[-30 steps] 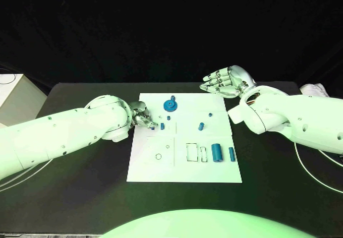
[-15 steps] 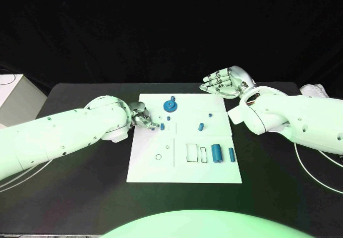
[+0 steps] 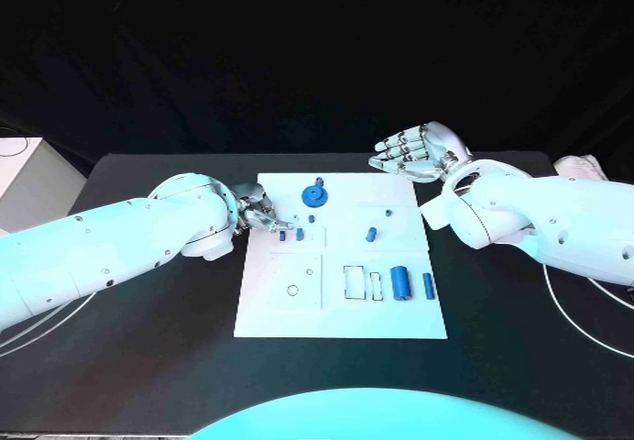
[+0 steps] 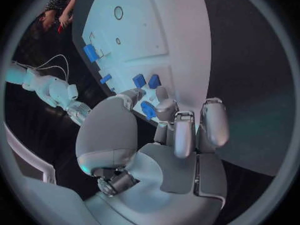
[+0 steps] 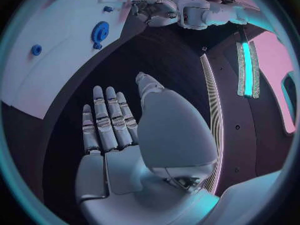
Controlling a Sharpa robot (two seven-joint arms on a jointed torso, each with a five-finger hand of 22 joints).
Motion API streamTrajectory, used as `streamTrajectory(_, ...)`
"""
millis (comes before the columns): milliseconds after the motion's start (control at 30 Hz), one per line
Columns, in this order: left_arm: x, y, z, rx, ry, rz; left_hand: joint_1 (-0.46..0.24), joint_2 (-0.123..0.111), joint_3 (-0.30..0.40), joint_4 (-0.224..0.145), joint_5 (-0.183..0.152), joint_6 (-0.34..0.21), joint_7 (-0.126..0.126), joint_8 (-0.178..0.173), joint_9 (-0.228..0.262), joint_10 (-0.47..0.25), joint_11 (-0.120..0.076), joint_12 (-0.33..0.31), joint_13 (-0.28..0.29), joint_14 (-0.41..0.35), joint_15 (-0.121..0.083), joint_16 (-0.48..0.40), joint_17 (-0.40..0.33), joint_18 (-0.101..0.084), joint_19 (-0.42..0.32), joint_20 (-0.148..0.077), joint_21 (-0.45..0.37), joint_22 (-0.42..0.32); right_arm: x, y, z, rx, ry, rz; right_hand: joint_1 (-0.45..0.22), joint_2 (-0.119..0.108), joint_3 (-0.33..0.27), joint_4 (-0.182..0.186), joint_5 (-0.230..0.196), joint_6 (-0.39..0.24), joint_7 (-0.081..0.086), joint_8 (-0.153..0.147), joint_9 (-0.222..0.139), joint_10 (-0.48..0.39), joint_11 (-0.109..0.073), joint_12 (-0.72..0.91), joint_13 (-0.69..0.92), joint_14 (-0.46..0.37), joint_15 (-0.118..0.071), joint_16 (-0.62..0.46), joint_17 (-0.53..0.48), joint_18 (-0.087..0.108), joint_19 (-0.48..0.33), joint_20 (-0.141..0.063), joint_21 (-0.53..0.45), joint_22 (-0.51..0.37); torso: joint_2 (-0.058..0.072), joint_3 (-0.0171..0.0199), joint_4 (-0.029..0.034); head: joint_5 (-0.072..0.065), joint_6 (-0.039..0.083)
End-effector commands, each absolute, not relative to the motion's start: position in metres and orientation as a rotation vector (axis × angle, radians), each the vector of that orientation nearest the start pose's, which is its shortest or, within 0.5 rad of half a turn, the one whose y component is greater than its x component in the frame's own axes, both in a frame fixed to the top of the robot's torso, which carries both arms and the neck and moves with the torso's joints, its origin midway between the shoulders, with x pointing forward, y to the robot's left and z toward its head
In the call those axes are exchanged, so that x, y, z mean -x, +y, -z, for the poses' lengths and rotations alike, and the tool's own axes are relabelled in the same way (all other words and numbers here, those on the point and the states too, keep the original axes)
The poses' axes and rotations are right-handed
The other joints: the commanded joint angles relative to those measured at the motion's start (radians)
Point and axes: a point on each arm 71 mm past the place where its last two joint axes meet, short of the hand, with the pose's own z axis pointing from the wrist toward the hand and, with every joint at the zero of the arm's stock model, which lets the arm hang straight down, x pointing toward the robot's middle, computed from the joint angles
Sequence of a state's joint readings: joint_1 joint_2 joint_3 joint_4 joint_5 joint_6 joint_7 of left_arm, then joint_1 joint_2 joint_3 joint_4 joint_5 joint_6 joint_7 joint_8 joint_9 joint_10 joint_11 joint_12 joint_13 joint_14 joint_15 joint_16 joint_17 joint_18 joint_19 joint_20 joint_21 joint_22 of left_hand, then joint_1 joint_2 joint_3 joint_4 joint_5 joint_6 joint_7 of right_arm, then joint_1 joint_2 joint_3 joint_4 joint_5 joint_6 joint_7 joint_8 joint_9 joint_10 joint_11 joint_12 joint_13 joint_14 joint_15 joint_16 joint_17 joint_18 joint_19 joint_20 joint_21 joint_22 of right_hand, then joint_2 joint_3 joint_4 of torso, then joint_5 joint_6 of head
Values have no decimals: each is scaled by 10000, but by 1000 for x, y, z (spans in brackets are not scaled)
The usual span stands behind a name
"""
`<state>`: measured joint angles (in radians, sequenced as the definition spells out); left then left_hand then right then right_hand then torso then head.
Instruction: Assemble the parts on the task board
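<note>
A robotics lab or test cell: black curtains behind a black surface [image 3: 158,348], a white task board [image 3: 341,316] with outlined slots, and cables [image 3: 601,302] trailing alongside.

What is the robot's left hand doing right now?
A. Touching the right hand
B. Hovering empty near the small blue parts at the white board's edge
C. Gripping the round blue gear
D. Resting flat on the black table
B: the left hand hovers empty near the small blue parts on the task board.
</note>
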<state>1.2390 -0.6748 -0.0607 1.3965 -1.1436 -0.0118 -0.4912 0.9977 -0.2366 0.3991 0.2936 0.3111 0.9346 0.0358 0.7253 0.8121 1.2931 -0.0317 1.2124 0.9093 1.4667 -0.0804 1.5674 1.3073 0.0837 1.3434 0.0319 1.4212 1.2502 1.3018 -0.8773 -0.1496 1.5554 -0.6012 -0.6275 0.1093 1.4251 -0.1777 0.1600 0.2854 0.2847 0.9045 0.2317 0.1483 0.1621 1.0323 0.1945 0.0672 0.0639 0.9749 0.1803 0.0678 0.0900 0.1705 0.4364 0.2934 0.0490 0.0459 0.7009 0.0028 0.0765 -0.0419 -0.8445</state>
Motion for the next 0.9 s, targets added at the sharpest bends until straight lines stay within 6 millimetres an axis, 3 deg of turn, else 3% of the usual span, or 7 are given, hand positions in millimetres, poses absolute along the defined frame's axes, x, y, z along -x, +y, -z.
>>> streamTrajectory(33, -507, 166, 207, 1942, 21207, 4994, -58, 67, -117, 4, 7, -97, -7, -19, 5, -86, 8, -79, -63, 1010, -6, -18, 2537, -81, -76, 28, -52, -48, -490, -227, 164, -6221, 14760, -9865, -109, -5, -55, -1, 36, 42, 176, -62, -23, -18, 51, -44, -10, -189, 41, -57, -47, -56, -401, 5, -77, -29, -10, 5, -9, 8, 29)
streamTrajectory(200, -508, 164, 197, 2203, 20618, 6096, -28, 315, -426, 1, 63, -598, 172, -112, 17, -593, 169, -406, -628, 801, 120, -341, 1957, 74, -658, 116, -464, -777, -490, -227, 164, -6220, 14682, -9855, -107, -12, -82, 3, 40, 43, 183, -77, -34, -31, 65, -44, -10, -363, 76, -56, -98, -88, -761, 9, -93, -46, -14, 6, 11, 14, 58)
streamTrajectory(367, -510, 161, 186, 2662, 19675, 7620, 252, 547, -711, -5, 107, -1944, 790, -366, -93, -2990, 745, -1640, -2787, -343, 651, -1525, 8, 605, -2974, 544, -2159, -3403, -490, -227, 164, -6223, 14651, -9844, -111, -22, -96, 6, 43, 21, 182, -92, -41, -56, 69, -52, -13, -389, 82, -53, -105, -91, -782, 9, -89, -43, -14, 4, 16, -6, 118)
streamTrajectory(533, -513, 159, 178, 2707, 18768, 8428, 771, 683, -701, -6, 177, -2681, 1187, -482, -455, -3915, 1139, -1533, -2929, -1547, 1019, -2365, -1436, 955, -4528, 904, -3487, -5078, -491, -227, 165, -6237, 14682, -9827, -115, -27, -104, 9, 42, 12, 182, -98, -44, -67, 69, -55, -14, -401, 84, -52, -109, -92, -768, 10, -84, -39, -11, 13, 10, -14, 167)
streamTrajectory(600, -514, 153, 176, 1979, 18267, 8527, 2510, 897, 368, -400, 236, -2868, 1289, -529, -748, -4552, 1215, -1790, -3214, -2508, 1062, -3182, -2688, 996, -4667, 1000, -3871, -5312, -491, -227, 165, -6226, 14686, -9818, -102, -10, -94, 4, 41, 8, 181, -102, -45, -72, 69, -53, -14, -395, 80, -42, -108, -83, -634, 8, -59, -19, -9, 11, 20, -29, 222)
streamTrajectory(767, -514, 138, 178, 478, 17534, 8677, 3843, -155, 1773, -639, -48, -3155, 1605, -1078, -1766, -5612, 1560, -3505, -4653, -4256, 1385, -4754, -5000, 977, -4782, 1229, -4448, -5646, -491, -227, 164, -6007, 14669, -9752, 328, 39, 271, -223, 11, 108, 2, -88, -53, -83, -65, -40, -9, 67, -106, 249, -29, 112, 2076, -19, 684, 375, 10, -24, 21, -71, 302)
streamTrajectory(900, -515, 128, 181, -697, 17107, 8515, 4097, -437, 1737, -794, -77, -3269, 1589, -1340, -2340, -5853, 1630, -4208, -5319, -4543, 1453, -4755, -5259, 991, -4686, 1301, -4256, -5514, -492, -227, 164, -5905, 14671, -9711, 408, 33, 347, -279, -8, 132, -20, -80, -52, -78, -78, -40, -9, 65, -111, 254, -32, 112, 2181, -23, 717, 379, 13, -13, -3, -53, 324)
